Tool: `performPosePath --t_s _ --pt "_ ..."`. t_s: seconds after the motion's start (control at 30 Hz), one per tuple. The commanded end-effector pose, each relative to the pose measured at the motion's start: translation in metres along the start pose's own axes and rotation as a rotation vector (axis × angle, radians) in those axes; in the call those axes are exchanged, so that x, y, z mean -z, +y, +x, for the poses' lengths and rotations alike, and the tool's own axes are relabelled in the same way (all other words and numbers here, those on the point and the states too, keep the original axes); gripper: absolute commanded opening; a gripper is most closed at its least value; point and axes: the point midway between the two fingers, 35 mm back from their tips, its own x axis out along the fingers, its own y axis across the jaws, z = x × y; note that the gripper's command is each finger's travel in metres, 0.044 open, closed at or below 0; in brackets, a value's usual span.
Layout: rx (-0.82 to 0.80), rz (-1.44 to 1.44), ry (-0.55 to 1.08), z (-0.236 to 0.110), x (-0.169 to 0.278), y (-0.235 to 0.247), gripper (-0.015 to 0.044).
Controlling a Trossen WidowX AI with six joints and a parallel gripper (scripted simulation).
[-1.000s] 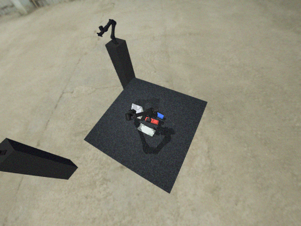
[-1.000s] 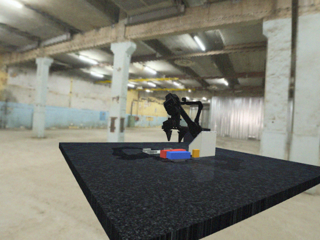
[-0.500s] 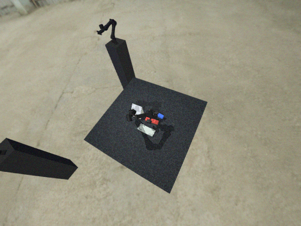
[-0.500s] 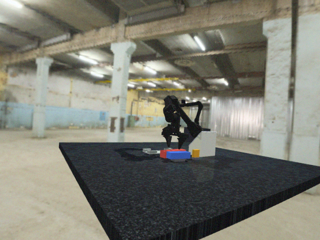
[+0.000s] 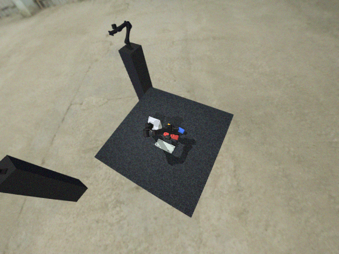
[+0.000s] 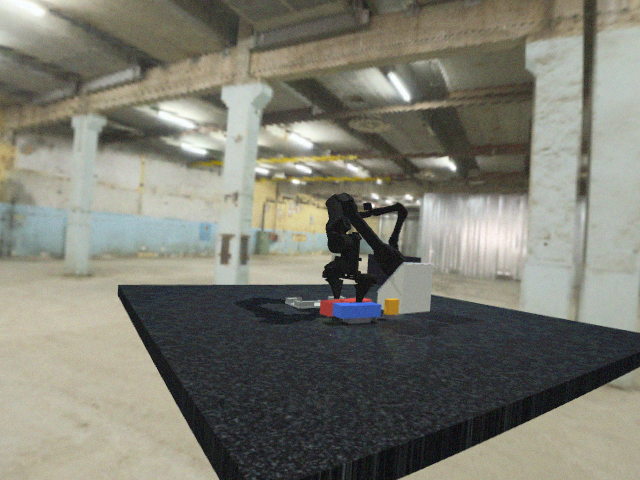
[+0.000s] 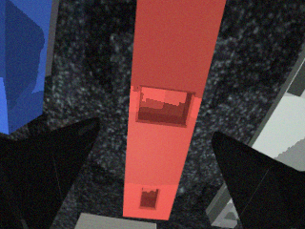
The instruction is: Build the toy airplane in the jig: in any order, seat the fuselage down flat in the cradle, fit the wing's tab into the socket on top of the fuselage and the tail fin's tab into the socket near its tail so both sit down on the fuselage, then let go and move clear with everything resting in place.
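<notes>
The red fuselage (image 5: 174,136) (image 6: 326,308) (image 7: 159,153) lies on the dark mat, outside the cradle. Its larger and smaller sockets face up and look empty in the wrist view. My gripper (image 6: 348,299) (image 7: 157,130) is open and low, with one finger on each side of the fuselage near the larger socket, touching neither side in the wrist view. The pale cradle (image 5: 168,148) (image 6: 310,304) (image 7: 286,124) lies beside the fuselage. The blue wing (image 5: 181,129) (image 6: 356,310) (image 7: 19,62) lies on the other side. The orange tail fin (image 5: 168,124) (image 6: 391,306) is partly hidden; its tab cannot be seen.
A tall white block with a sloped side (image 5: 154,123) (image 6: 416,289) stands close to the fuselage's socket end and the tail fin. A second arm (image 5: 127,31) stands on a dark pillar (image 5: 136,68) past the mat's corner. Another dark pillar (image 5: 41,180) stands beyond the mat.
</notes>
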Motion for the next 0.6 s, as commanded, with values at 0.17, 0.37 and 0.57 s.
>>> performPosePath --t_s 0.17,0.37,0.57 --pt "0.006 -0.005 0.0 0.015 0.001 -0.001 0.044" --pt "0.008 -0.005 0.001 0.022 0.002 -0.001 0.044" --pt "0.008 -0.005 0.001 0.022 0.002 -0.001 0.0282"
